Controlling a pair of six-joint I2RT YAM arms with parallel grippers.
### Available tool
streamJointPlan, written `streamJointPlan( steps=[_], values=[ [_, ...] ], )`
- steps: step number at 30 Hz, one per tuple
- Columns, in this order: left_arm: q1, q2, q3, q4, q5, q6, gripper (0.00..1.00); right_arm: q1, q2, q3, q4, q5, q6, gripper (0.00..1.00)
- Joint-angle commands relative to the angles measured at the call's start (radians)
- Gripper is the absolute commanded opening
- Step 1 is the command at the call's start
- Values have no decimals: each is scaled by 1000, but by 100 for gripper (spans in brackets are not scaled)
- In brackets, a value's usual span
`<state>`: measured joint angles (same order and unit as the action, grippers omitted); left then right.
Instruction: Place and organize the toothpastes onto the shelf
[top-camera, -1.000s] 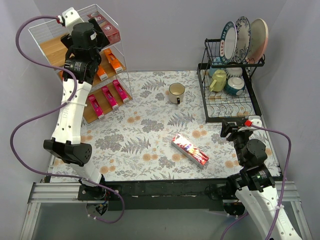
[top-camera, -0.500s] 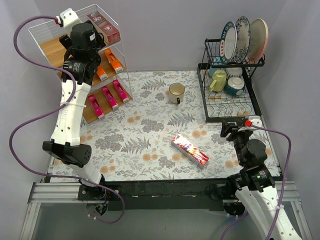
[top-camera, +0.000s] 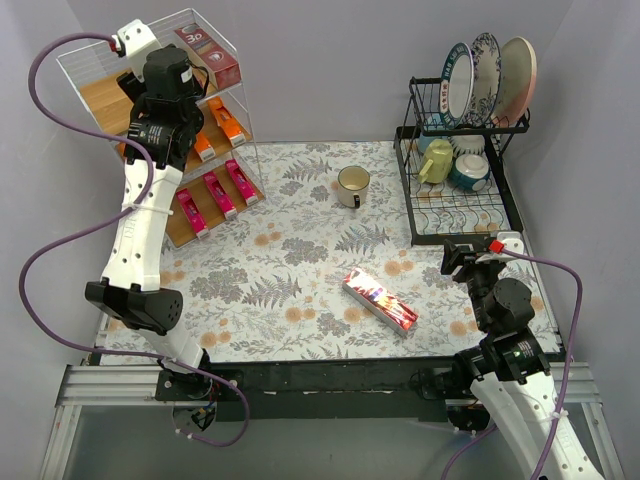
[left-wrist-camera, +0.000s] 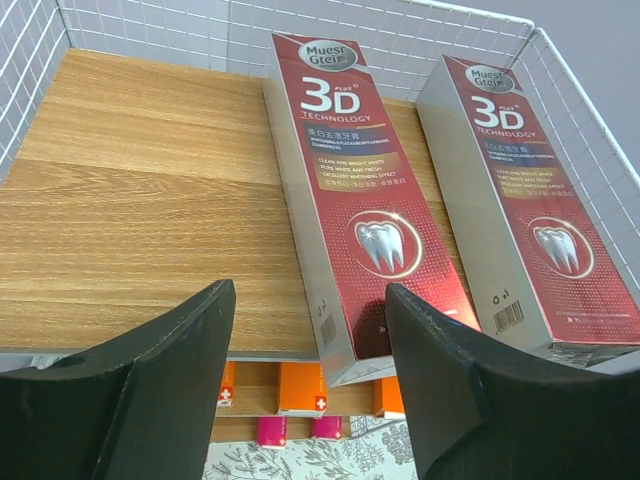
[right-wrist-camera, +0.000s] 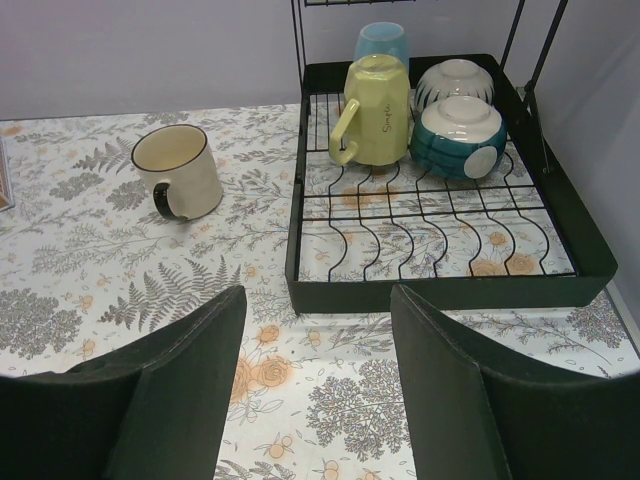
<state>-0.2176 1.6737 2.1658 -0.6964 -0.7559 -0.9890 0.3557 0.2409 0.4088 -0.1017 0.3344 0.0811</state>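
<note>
The shelf (top-camera: 100, 95) stands at the back left. On its top board (left-wrist-camera: 140, 210) lie two dark red "3D" toothpastes, one in the middle (left-wrist-camera: 350, 180) and one at the right (left-wrist-camera: 520, 200). Orange toothpastes (top-camera: 228, 122) lie on the middle tier and pink ones (top-camera: 218, 192) on the bottom tier. Another red toothpaste (top-camera: 380, 300) lies on the table between the two arms. My left gripper (left-wrist-camera: 310, 292) hovers at the front edge of the top board, open, with nothing between its fingers. Well above the table, my right gripper (right-wrist-camera: 318, 295) is open and holds nothing.
A cream mug (top-camera: 352, 185) stands mid-table toward the back. A black wire dish rack (top-camera: 408, 195) at the back right holds plates (top-camera: 490, 80), bowls and a yellow mug (right-wrist-camera: 375, 110). Its front wall (right-wrist-camera: 450, 290) lies just ahead of my right gripper.
My left gripper has drawn slightly left and back from the red toothpaste on the top board, and its jaws have come closer together. The right arm has not moved.
</note>
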Motion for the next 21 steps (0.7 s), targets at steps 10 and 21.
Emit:
streamJointPlan(
  steps=[10,21],
  values=[
    [12,-61,-32,-38,-94,38,57,6,-14,-11,54,2,-7,68],
    [18,-74,5,-37,-39,27,64,6,-12,-11,54,3,-7,68]
  ],
)
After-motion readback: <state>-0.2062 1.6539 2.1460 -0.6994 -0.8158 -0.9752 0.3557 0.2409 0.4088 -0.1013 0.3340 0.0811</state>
